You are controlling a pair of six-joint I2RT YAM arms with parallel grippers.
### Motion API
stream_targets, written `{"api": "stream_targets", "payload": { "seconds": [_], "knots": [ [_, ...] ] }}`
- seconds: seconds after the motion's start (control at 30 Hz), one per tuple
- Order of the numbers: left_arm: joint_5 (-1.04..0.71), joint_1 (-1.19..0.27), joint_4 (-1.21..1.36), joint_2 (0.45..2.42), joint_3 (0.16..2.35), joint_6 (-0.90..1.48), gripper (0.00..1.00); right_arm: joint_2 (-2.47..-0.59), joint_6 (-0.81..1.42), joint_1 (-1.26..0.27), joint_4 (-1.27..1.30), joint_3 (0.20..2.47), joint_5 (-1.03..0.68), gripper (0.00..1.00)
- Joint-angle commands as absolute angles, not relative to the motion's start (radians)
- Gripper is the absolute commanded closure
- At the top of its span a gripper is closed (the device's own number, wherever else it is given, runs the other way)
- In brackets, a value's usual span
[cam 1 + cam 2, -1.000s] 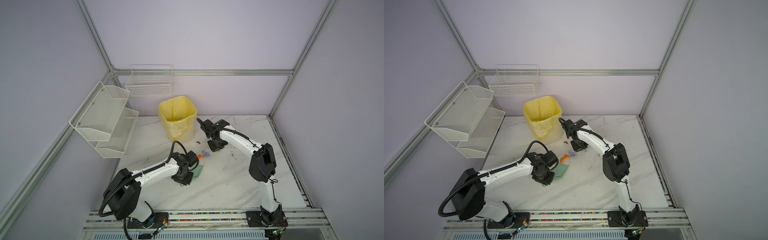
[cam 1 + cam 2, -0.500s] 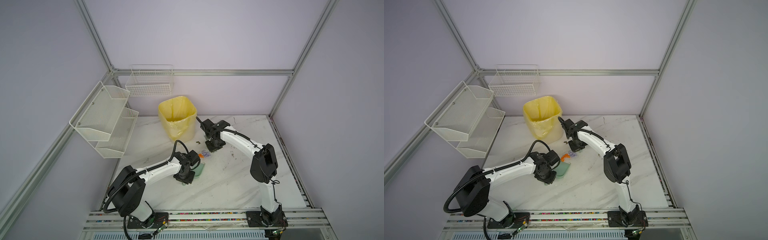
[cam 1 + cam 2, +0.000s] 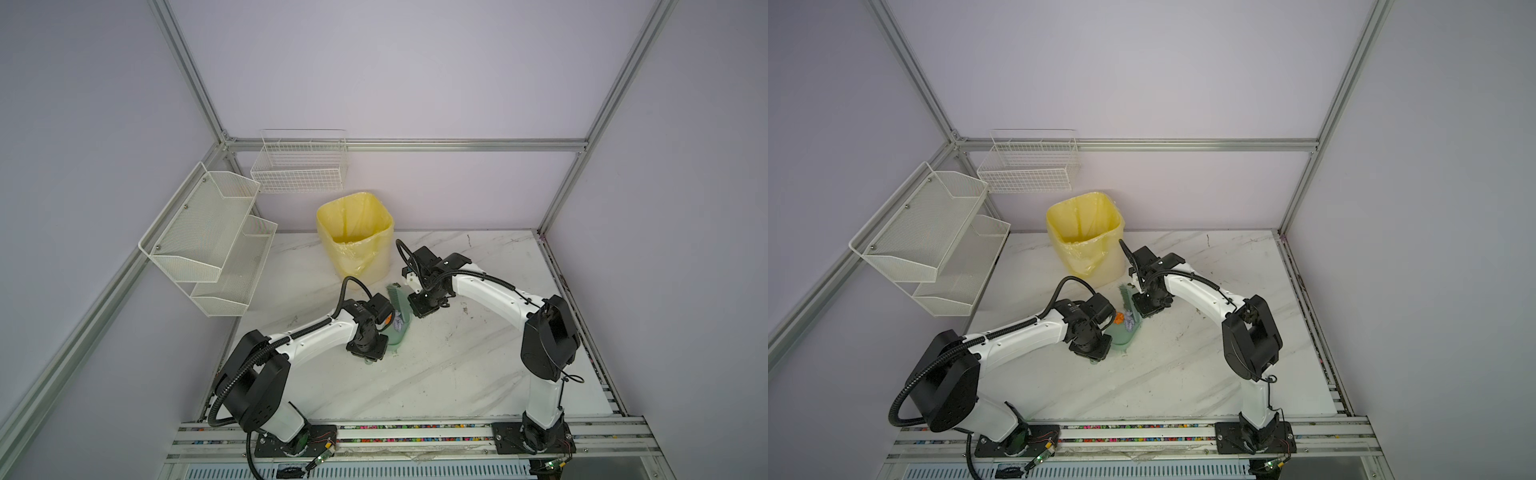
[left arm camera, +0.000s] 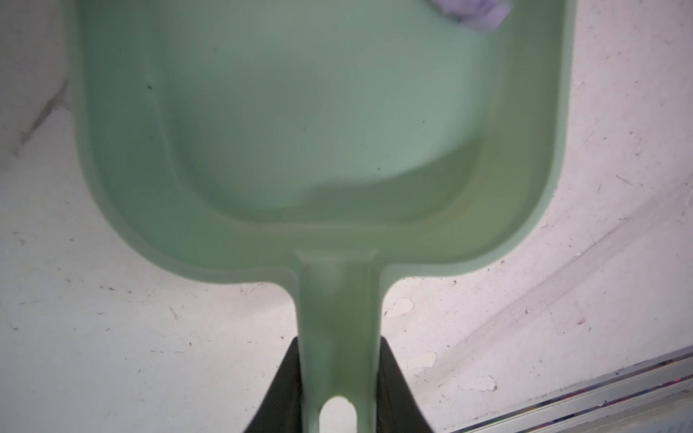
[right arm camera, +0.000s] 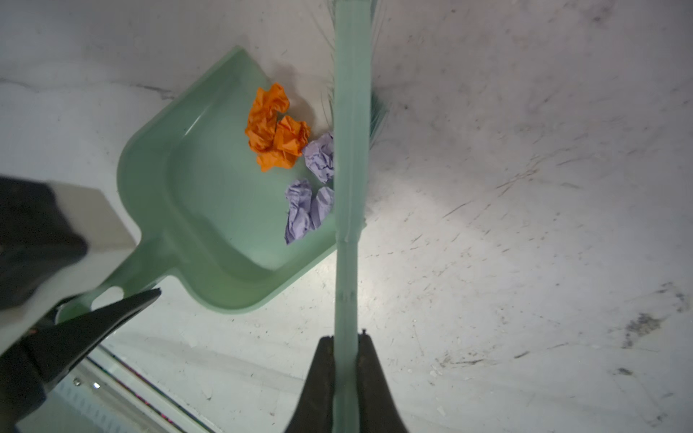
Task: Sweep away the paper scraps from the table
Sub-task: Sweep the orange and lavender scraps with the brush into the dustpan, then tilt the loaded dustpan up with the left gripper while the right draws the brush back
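My left gripper [image 4: 339,345] is shut on the handle of the green dustpan [image 4: 318,131], which lies flat on the table [image 3: 457,365]. My right gripper [image 5: 345,339] is shut on the handle of a green brush [image 5: 350,150], whose head lies along the dustpan's [image 5: 210,195] open mouth. Two orange paper scraps [image 5: 275,129] and lilac scraps [image 5: 305,210] sit just inside the mouth, against the brush. In both top views the scraps [image 3: 1128,322] show between the two grippers; the left arm partly hides the pan [image 3: 397,334].
A yellow-lined bin [image 3: 355,237] stands at the back of the table, just behind the brush. White wire shelves [image 3: 208,237] and a wire basket [image 3: 299,166] hang on the left and back walls. An aluminium rail [image 3: 415,432] edges the front.
My right gripper has drawn the brush toward the front left, pushing the scraps from the table into the dustpan's mouth. The left arm has shifted slightly, still holding the pan.
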State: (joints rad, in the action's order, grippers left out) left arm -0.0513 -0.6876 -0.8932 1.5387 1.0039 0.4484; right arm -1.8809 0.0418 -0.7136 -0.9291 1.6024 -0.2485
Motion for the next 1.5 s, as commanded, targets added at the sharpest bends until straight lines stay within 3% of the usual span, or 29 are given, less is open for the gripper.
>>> {"api": "stream_targets", "payload": {
  "seconds": [0.0,0.17,0.47,0.73,1.2,1.47],
  "knots": [
    [-0.082,-0.675,-0.860,1.544,1.008,0.421,0.87,-1.795,0.027,-0.739,-0.893,1.501,-0.435,1.00],
    [-0.082,-0.673,-0.852,1.559,1.005,0.423,0.87,-1.665,0.066,-0.740,-0.833,1.389,-0.506,1.00],
    [-0.074,-0.673,-0.821,1.559,0.978,0.443,0.87,-1.594,0.207,-0.702,-0.827,1.363,-0.329,1.00],
    [-0.067,-0.673,-0.821,1.540,0.966,0.448,0.87,-1.618,0.270,-0.653,-0.763,1.428,-0.273,1.00],
    [-0.059,-0.673,-0.820,1.543,0.974,0.446,0.87,-1.811,0.422,-0.666,-0.472,1.424,-0.377,1.00],
    [-0.041,-0.673,-0.822,1.552,0.975,0.439,0.87,-1.731,0.449,-0.699,-0.414,1.306,-0.477,1.00]
  ]
}}
